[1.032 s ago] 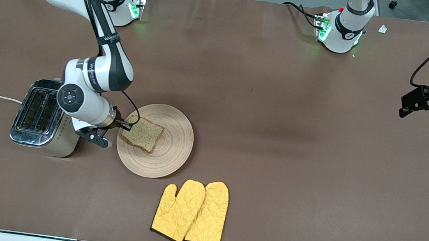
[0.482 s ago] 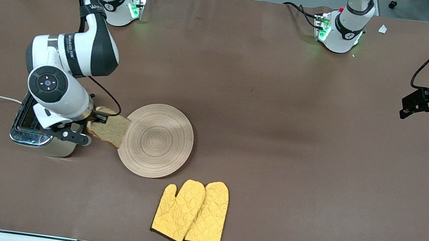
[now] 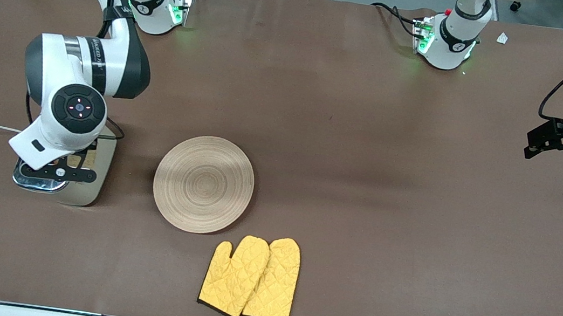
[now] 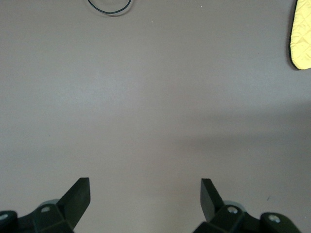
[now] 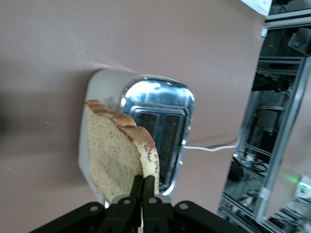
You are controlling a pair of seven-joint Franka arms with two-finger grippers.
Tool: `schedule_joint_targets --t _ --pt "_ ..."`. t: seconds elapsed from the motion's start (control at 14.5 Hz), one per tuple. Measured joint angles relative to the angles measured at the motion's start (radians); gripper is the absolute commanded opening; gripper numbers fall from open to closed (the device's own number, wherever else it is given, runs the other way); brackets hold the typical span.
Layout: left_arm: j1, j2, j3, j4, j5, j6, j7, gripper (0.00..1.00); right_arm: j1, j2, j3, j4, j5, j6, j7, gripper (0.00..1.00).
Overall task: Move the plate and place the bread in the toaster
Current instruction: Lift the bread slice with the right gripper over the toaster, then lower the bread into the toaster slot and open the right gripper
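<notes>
Right claw (image 5: pixel 142 194): fingers pinched tight on one edge of the squarish slice of speckled brown wholegrain bread (image 5: pixel 116 158), which hangs in the air over the boxy cream-sided toaster with shiny chrome top (image 5: pixel 160 131). In the right wrist view the slice sits over the toaster's cream side wall and chrome top, partly overlapping the nearer of the two slots. Slice plane looks roughly parallel to the slots' long axis, judged from that view. Coming move, as I read it: shift sideways onto a slot, then lower.

Large round pale-wood plate with ring grooves (image 3: pixel 203 184) lies bare on the brown worktop (image 3: pixel 371 137), beside the toaster.

Left claw (image 4: pixel 145 201): fingers spread wide, empty, waiting over bare worktop at the left arm's end.
</notes>
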Motion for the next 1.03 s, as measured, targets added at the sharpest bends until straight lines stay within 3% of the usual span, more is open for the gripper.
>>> schedule_joint_targets --t 0.21,1.03 --pt "0.001 0.0 0.0 0.0 0.0 0.0 0.0 1.0 -0.005 -0.002 -0.005 0.008 -0.062 -0.043 -0.013 0.0" --pt "0.003 0.0 0.0 0.001 0.0 0.0 0.001 1.0 -0.053 -0.02 -0.012 0.009 -0.107 -0.053 -0.023 0.0"
